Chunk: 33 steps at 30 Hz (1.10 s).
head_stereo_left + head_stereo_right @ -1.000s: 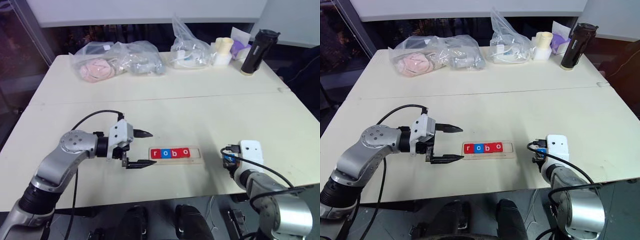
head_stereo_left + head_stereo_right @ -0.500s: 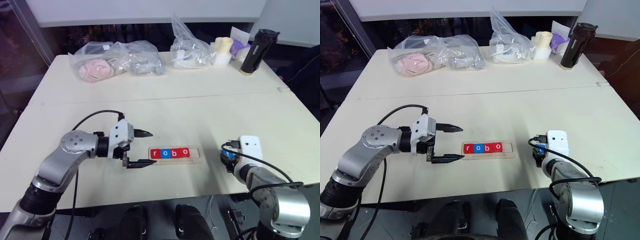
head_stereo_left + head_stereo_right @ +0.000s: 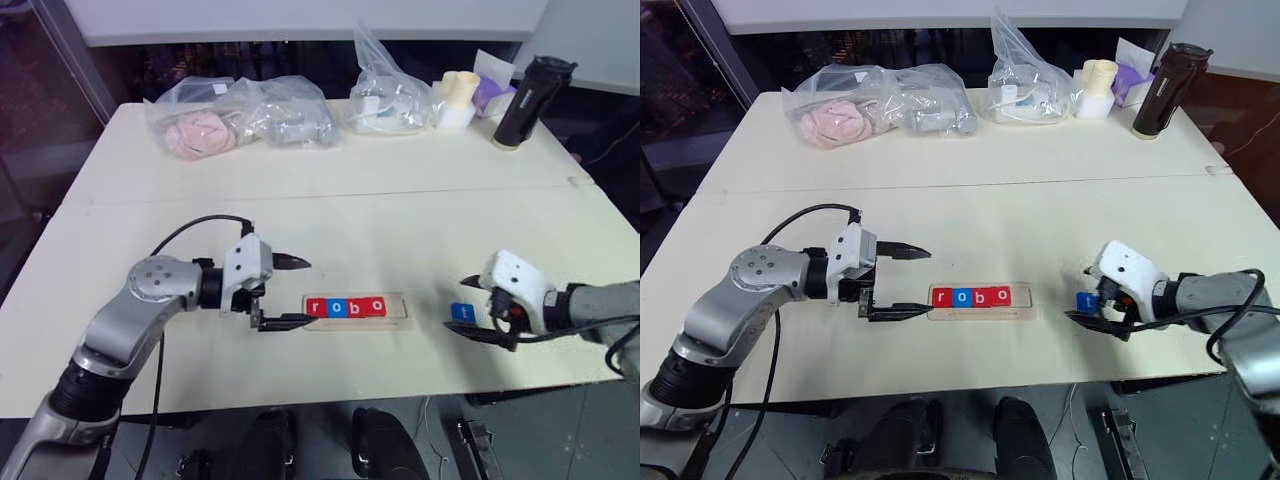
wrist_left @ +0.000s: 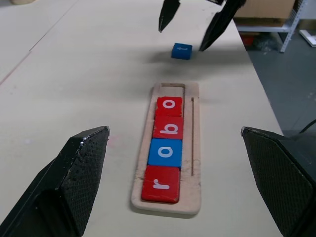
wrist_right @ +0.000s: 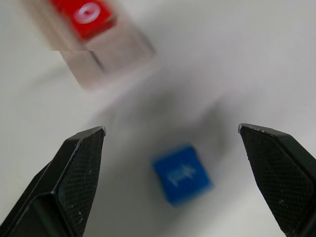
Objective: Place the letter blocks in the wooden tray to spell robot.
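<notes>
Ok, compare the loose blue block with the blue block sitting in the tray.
The loose blue block lies on the bare table beside the right gripper, whose jaws stand open around it; the blue block in the tray sits second in the wooden tray, between red blocks. The loose one carries a t, the tray one an o. Both are small blue squares with a white letter.

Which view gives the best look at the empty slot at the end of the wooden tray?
The left wrist view: the wooden tray runs away from the camera and its empty slot sits past the last red o. The eye views show that slot small, at the tray's right end; the right wrist view catches it blurred.
</notes>
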Each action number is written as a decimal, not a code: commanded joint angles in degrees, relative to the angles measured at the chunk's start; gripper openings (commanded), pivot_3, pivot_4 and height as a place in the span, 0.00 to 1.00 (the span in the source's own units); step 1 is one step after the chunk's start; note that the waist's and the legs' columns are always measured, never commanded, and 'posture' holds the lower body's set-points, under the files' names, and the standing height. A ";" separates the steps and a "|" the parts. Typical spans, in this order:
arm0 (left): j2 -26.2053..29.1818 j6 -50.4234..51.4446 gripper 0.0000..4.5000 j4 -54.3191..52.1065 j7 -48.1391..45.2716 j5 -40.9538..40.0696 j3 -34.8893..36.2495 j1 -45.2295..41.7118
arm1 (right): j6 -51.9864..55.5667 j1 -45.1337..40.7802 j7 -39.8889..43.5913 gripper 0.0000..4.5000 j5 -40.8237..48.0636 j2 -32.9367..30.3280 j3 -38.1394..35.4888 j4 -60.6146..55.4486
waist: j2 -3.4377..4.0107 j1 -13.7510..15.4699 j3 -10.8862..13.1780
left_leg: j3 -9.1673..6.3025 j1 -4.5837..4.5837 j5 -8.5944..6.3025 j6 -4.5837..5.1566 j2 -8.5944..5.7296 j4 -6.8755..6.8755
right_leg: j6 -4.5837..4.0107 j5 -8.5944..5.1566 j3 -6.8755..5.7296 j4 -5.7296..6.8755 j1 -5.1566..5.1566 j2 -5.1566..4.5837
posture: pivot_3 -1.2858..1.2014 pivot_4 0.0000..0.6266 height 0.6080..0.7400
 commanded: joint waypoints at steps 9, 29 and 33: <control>0.94 -0.55 1.00 -1.84 -0.36 -0.34 1.20 0.15 | -25.03 -13.94 12.01 0.99 -7.43 -0.11 10.18 26.83 | 0.07 -0.13 0.08 | -0.02 0.06 0.01 -0.01 0.02 0.01 | -0.02 0.03 0.01 0.14 -0.01 -0.08 | 0.52 0.24 1.00; 3.85 -1.98 1.00 -1.62 -2.03 -0.34 2.02 1.56 | -16.42 -12.32 14.67 0.25 -3.99 1.40 9.95 21.61 | 0.10 1.03 0.06 | -0.03 0.20 0.02 -0.03 0.02 0.03 | -0.12 0.09 0.08 0.16 0.10 -0.25 | 0.52 0.24 1.00; 5.41 -3.25 1.00 -1.42 -4.27 -0.62 2.50 2.15 | -12.66 -13.48 14.96 0.25 -1.84 1.04 9.41 15.47 | 0.13 0.93 0.06 | -0.03 0.20 0.01 -0.04 0.02 0.02 | -0.12 0.09 0.09 0.16 0.09 -0.27 | 0.52 0.24 1.00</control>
